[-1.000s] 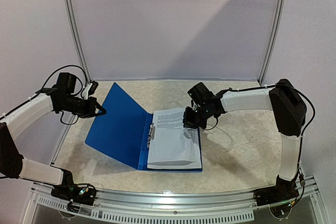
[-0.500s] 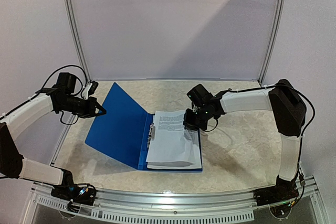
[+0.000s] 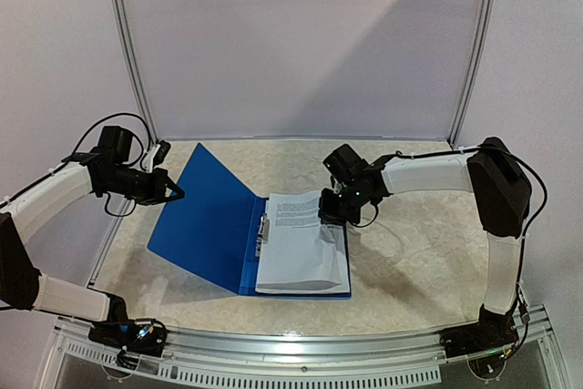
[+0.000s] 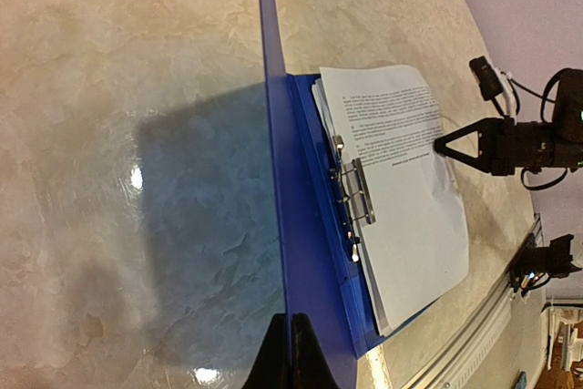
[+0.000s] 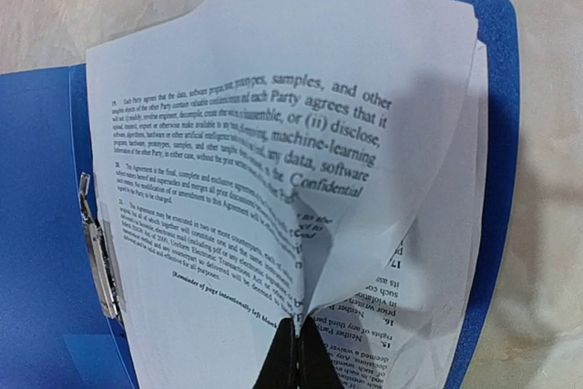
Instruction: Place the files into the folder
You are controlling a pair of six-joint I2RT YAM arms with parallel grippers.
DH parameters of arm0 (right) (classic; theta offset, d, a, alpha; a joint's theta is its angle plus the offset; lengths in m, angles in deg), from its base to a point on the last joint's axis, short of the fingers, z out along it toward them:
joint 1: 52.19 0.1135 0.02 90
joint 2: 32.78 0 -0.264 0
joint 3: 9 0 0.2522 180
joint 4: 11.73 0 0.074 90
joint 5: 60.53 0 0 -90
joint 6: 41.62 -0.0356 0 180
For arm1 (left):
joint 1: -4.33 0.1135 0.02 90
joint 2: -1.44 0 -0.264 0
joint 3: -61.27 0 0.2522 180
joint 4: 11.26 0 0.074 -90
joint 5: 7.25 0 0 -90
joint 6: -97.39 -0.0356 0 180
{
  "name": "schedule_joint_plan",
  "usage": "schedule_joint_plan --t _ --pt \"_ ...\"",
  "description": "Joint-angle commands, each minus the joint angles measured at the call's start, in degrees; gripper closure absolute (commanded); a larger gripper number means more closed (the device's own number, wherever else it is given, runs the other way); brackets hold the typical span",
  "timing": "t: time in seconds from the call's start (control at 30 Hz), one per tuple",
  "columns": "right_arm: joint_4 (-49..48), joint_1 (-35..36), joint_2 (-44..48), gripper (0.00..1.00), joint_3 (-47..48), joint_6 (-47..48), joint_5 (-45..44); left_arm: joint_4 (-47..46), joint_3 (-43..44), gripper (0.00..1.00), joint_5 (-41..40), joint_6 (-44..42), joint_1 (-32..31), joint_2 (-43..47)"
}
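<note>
- Nearest, a metal rail [image 3: 301, 351] runs along the front edge of the marbled table [image 3: 410, 271]
- Just beyond the rail lies the folder [image 3: 205, 225], opened out: its right-hand panel is flat on the table, and its left-hand cover is tilted up off the surface with a shadow beneath it
- The files [image 3: 301, 248] lie as a stack on the flat right-hand panel, printed side up, with their left edge just beside the metal clip [image 3: 263, 230] at the spine; whether the clip grips them cannot be told
- The stack sits slightly askew, and a strip of blue shows along its right and near edges
- The right gripper [image 3: 329, 211] is over the far right part of the stack, its jaws pinched together on the top sheet; in the right wrist view that sheet bows up into an arch from the pinch, while the sheets under it lie lower
- Off to the left, the left gripper [image 3: 176, 193] meets the outer edge of the raised cover, its jaws clamped onto that edge; the left wrist view sees the cover edge-on, running straight into the closed jaws
- The two grippers are well apart, with the spine and clip between them
- Farthest back, a pale wall [image 3: 301, 43] rises behind the table, framed by two metal posts [image 3: 127, 52]
</note>
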Motion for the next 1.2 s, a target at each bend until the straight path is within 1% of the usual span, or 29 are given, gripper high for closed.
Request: schedule_joint_plan --t 0.0,0.8,1.0,1.17 --pt "1.51 0.85 0.76 1.0 0.96 2.53 0.43 -0.32 -0.59 1.0 0.54 -0.25 0.62 1.15" --pt "-1.09 1.39 -0.91 1.0 1.05 -1.0 0.88 -0.4 -0.64 1.0 0.56 -0.23 0.62 1.21" --pt "-1.36 1.46 -0.11 1.0 0.11 -2.64 -2.01 -0.3 -0.66 1.0 0.55 -0.28 0.65 1.35" --pt "-2.55 1.62 0.39 1.0 -0.35 -3.65 -1.89 -0.34 -0.66 1.0 0.54 -0.35 0.63 1.29"
